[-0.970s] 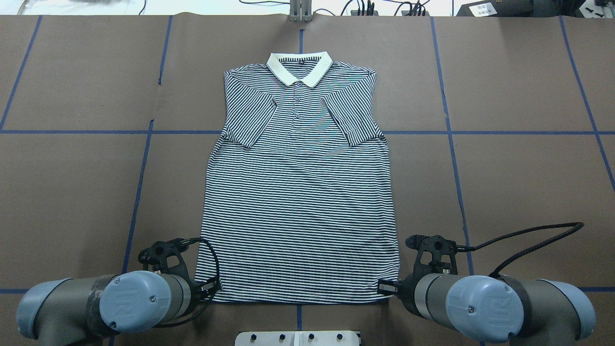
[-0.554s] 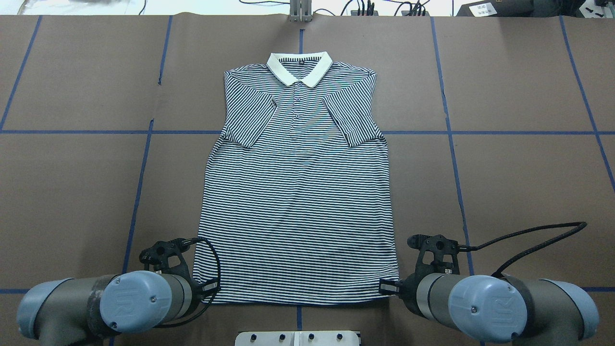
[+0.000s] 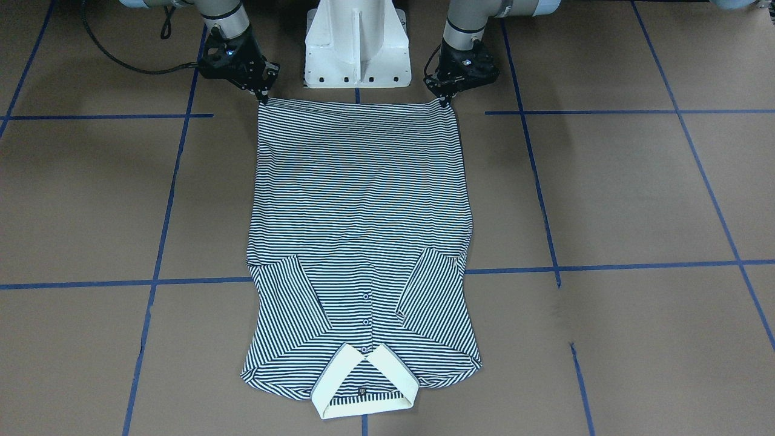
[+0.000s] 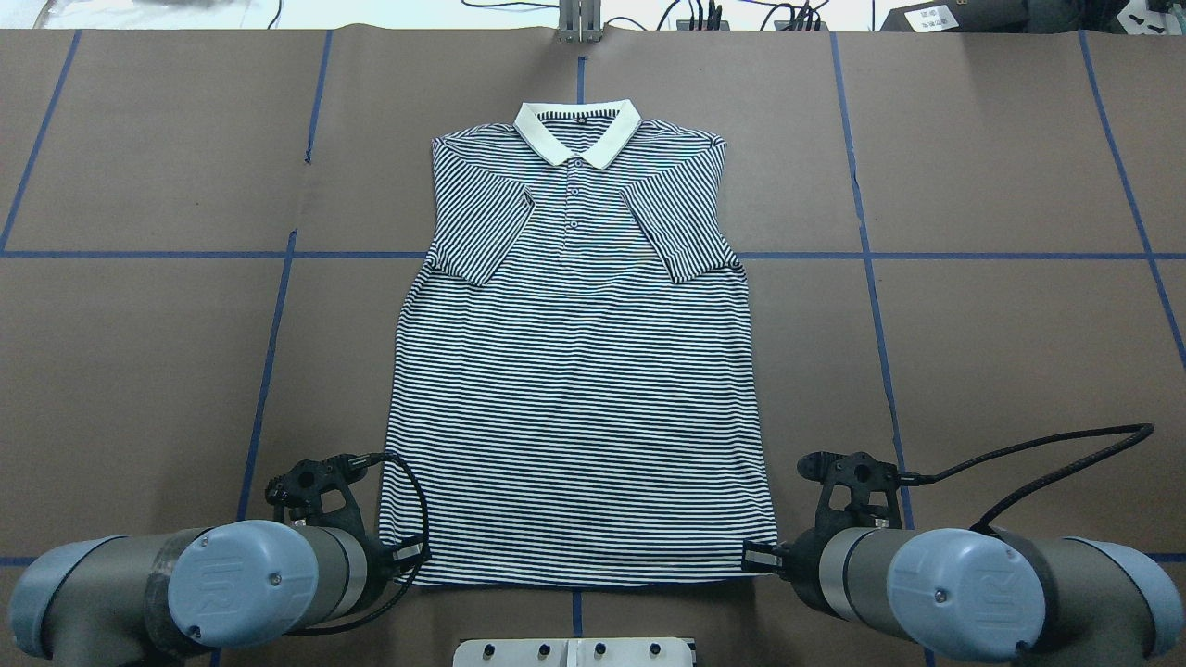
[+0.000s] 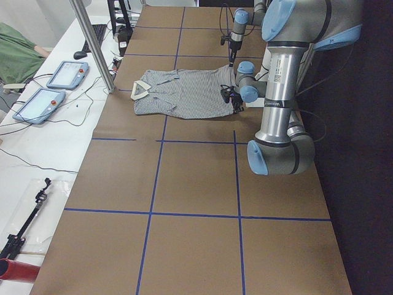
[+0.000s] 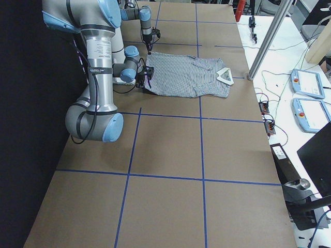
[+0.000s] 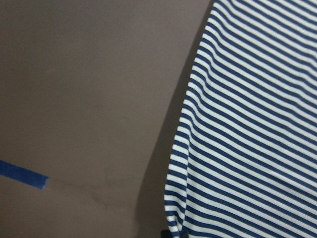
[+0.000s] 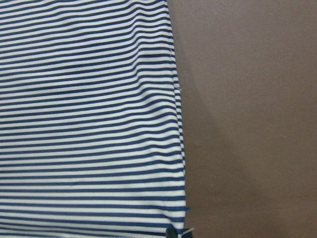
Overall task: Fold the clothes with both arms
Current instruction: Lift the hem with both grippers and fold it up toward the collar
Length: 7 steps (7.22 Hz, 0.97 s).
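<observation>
Right, the brown worktop (image 4: 1019,352) fills the overhead frame, gridded with blue tape lines (image 4: 139,254). The polo shirt (image 4: 574,408) lies flat and face up in the centre of that frame, collar end toward the top edge and hem (image 4: 584,579) toward the bottom edge. Both sleeves (image 4: 477,222) are folded in over the chest.

The left arm (image 4: 232,584) enters at lower left and the right arm (image 4: 964,593) at lower right, both low over the worktop. The white pedestal base (image 3: 357,42) sits top centre of the front-facing view, between them.

The left gripper (image 4: 412,554) is at the lower-left hem corner and the right gripper (image 4: 755,556) at the lower-right one. In the front-facing view each gripper's jaws come to a point on its corner, pinched onto the fabric. The hem runs straight between the two corners.

Each wrist view shows only striped cloth beside bare worktop, with the shirt's side edge running down to the bottom of the frame.

The cream collar (image 4: 614,139) lies spread open, with the placket buttons (image 4: 574,194) in a line below it.
</observation>
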Tool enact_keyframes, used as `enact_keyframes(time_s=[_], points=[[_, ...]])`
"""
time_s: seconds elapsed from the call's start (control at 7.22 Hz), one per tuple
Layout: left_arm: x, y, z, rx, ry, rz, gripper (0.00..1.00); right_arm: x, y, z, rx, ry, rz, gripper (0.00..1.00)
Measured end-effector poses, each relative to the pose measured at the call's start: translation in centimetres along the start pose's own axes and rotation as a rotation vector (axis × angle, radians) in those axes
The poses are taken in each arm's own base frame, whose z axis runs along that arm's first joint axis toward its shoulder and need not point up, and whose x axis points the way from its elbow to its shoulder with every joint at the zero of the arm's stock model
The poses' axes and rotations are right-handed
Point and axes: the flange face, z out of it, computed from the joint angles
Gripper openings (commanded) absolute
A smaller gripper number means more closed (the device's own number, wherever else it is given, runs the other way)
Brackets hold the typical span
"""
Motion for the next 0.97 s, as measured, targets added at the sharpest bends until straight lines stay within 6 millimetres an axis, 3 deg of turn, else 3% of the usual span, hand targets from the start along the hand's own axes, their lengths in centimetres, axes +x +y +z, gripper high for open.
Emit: enact_keyframes(time_s=[0.42,0.69,0.83,0.97], points=[[0.6,3.8,-6.4,-0.059,0.002,0.064,0.00,2.2,2.1,-3.9,-0.139,-0.005,-0.020,0.00],[0.9,6.4,-9.3,-0.111,0.034,0.101,0.00,2.2,4.4,-6.4,-0.271,-0.027,-0.042,0.00],[0.8,6.8,-10.0,-0.122,0.043,0.108,0.00,1.9,4.2,-7.5,-0.295,-0.046,-0.038,0.00],[0.9,6.6,-10.5,-0.121,0.054,0.116,0.00,1.7,2.6,-8.3,-0.273,-0.069,-0.038,0.00]])
